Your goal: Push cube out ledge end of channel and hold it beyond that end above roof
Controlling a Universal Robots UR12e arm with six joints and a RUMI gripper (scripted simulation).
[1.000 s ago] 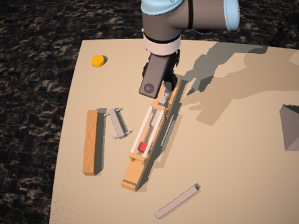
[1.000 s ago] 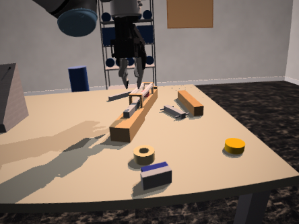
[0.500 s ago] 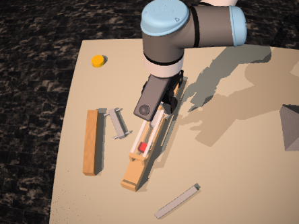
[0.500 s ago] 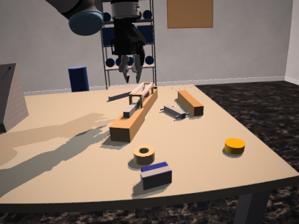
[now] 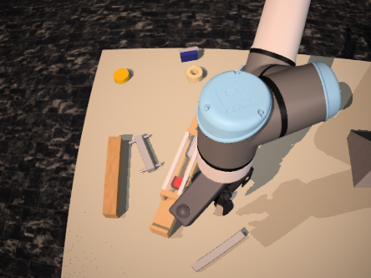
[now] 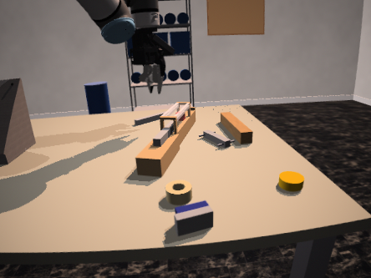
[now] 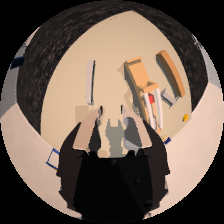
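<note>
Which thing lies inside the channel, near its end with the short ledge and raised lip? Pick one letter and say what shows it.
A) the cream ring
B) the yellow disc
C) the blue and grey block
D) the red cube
D: the red cube shows between the white roof rails, close to the ledge end.
</note>
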